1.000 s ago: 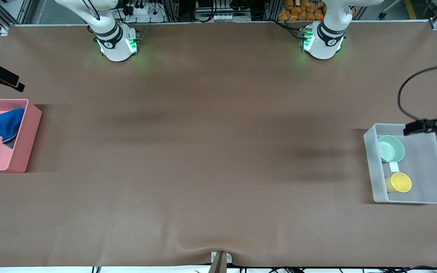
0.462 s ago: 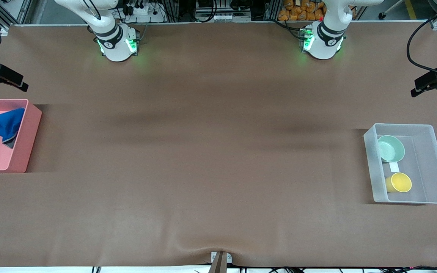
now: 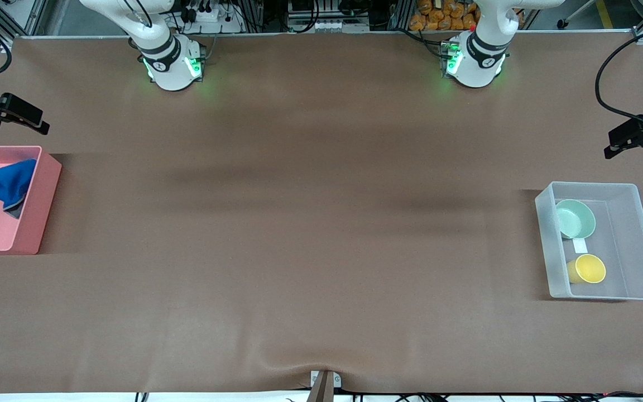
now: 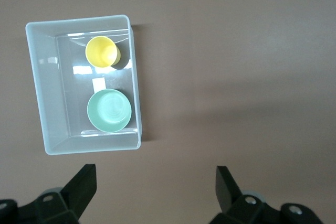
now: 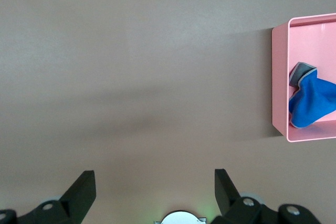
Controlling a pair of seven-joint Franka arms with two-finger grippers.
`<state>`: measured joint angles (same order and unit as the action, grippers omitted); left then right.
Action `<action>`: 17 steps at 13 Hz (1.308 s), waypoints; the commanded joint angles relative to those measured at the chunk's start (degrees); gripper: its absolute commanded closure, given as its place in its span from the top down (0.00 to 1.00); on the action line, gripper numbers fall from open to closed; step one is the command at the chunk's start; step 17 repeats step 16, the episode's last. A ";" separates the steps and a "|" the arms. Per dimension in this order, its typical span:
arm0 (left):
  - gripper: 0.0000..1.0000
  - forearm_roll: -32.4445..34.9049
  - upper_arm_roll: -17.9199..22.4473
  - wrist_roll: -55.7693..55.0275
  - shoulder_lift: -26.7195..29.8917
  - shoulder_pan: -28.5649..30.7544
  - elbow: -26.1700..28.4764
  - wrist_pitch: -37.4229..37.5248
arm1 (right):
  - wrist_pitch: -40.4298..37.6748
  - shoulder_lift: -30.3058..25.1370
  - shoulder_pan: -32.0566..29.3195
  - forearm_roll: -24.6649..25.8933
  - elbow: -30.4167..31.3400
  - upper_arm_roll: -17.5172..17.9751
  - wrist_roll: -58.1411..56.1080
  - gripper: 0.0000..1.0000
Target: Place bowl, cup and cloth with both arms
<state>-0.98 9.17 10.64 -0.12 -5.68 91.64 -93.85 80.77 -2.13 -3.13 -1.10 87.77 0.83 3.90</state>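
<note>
Bowl [image 3: 575,219] and cup [image 3: 587,268] are found lying in the clear bin [image 3: 634,240] at the left arm's end of the counter [image 3: 321,223], the cup nearer the front camera than the bowl, the two apart with a small white label between them. The cloth [image 3: 9,183] is found bunched in the pink bin [image 3: 39,201] at the right arm's end.

Since a second ago the left pincer [image 4: 155,184] has been withdrawn from above the clear bin and raised; over the last half second it has only drifted slightly. The right pincer [image 5: 152,184] has shifted little. None of the three things has been displaced in that interval.

It is judged from this that all three things have been deposited and that the arms are being retracted, so the task appears at or near completion.

In the left wrist view the left pincer is seen released, its fingers spread wide and holding nothing, high above bare counter beside the clear bin, well apart from bowl and cup. In the right wrist view the right pincer is likewise released and empty, over bare counter, the pink bin and cloth well apart from it.
</note>
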 commanded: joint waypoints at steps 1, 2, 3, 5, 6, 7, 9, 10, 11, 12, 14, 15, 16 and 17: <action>1.00 0.72 -2.05 -4.12 -0.49 0.49 -1.38 0.24 | 0.09 0.01 0.84 -0.31 0.38 -0.66 -0.30 1.00; 1.00 0.72 -2.14 -4.84 -0.41 0.49 -1.29 0.15 | 0.09 0.10 1.19 -0.31 0.73 -0.57 -0.39 1.00; 1.00 0.63 -2.22 -5.19 -0.49 0.32 -1.38 0.15 | 0.18 0.28 2.24 0.04 0.91 -0.66 -0.39 1.00; 1.00 0.54 -2.22 -6.07 -0.67 0.14 -1.38 0.15 | -0.61 -0.07 2.25 0.83 0.91 -0.66 -0.48 1.00; 1.00 0.72 -2.22 -5.38 -0.67 0.14 -1.38 0.15 | -0.61 -0.25 2.08 0.83 0.91 -0.74 -0.48 1.00; 1.00 0.98 -2.14 -5.20 -0.76 0.05 -1.38 0.15 | -0.61 -0.25 1.64 0.83 0.91 -0.92 -0.56 1.00; 1.00 0.54 -2.14 -5.63 -0.76 -0.38 -1.47 0.15 | -0.61 -0.34 1.20 0.92 0.91 -1.01 -1.79 1.00; 1.00 0.63 -2.14 -5.63 -0.76 -0.74 -1.47 0.15 | -0.61 -0.34 0.94 0.92 0.91 -1.01 -1.79 1.00; 1.00 0.72 -1.61 -5.63 -0.76 -1.87 -1.38 0.15 | -0.61 -0.42 0.67 0.92 0.91 -1.01 -1.79 1.00; 1.00 0.81 -1.26 -5.63 -0.76 -2.49 -1.38 0.15 | -0.61 -0.34 0.67 0.92 0.91 -1.01 -1.79 1.00; 1.00 0.72 -0.38 -5.64 -0.76 -3.03 -1.38 0.15 | -0.61 -0.42 0.58 0.92 0.91 -1.01 -1.79 1.00; 1.00 0.72 -0.47 -5.72 -0.76 -2.50 -1.38 0.15 | -0.61 -0.42 0.58 0.92 0.91 -1.01 -1.79 1.00; 1.00 0.72 -0.47 -5.64 -0.76 -2.32 -1.38 0.15 | -0.61 -0.42 0.67 0.92 1.00 -1.01 -1.79 1.00; 1.00 0.72 -0.47 -5.64 -0.76 -2.32 -1.38 0.15 | -0.61 -0.42 0.67 0.92 1.00 -1.01 -1.79 1.00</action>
